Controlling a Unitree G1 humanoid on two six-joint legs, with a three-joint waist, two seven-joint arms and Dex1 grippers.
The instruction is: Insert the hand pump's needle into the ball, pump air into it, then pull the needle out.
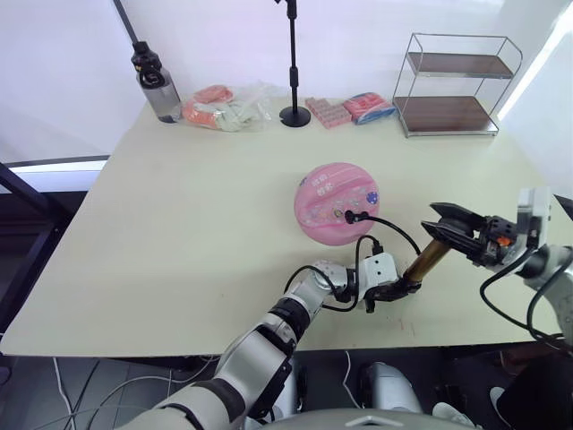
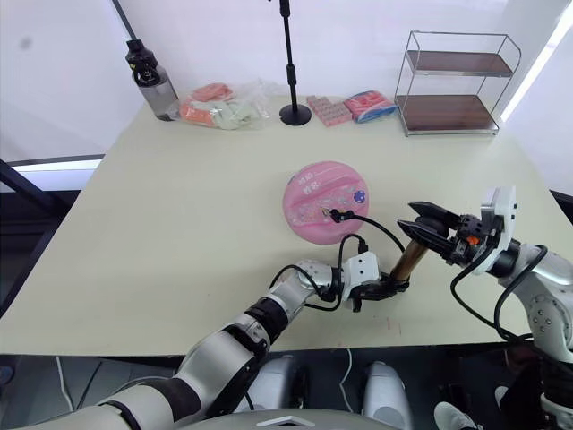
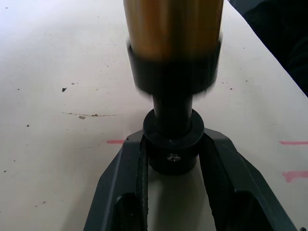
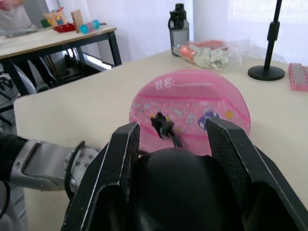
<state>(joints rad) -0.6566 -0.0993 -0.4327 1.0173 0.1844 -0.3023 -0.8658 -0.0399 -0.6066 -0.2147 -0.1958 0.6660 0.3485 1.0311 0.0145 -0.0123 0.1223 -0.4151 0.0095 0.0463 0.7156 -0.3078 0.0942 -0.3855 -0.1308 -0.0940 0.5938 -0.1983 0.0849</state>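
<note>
Left gripper [image 2: 387,288] clamps the pump [image 2: 411,254] base; right gripper [image 2: 428,226] clasps its handle. Beyond them, the needle [image 2: 335,215] sits in the ball [image 2: 326,202]. Pumping stage; next, stroke the handle.

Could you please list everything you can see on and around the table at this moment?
Ball: one, pink with cartoon prints, table centre, hose fitting plugged into it.
Hand pump: one, bronze-gold barrel, black ends, tilted near the front edge between both pincers.
Hose: one, black, looping from pump base to ball.
Water bottle: one, grey with black cap, far left corner.
Clear bag: one, with orange and pale items, beside the bottle.
Microphone stand: one, black, far centre.
Pink packets: two, far side.
Wire shelf: one, brown boards, far right.
Table: one, cream.
Left pincer: shut on the pump's base.
Right pincer: shut on the pump's black handle.
</note>
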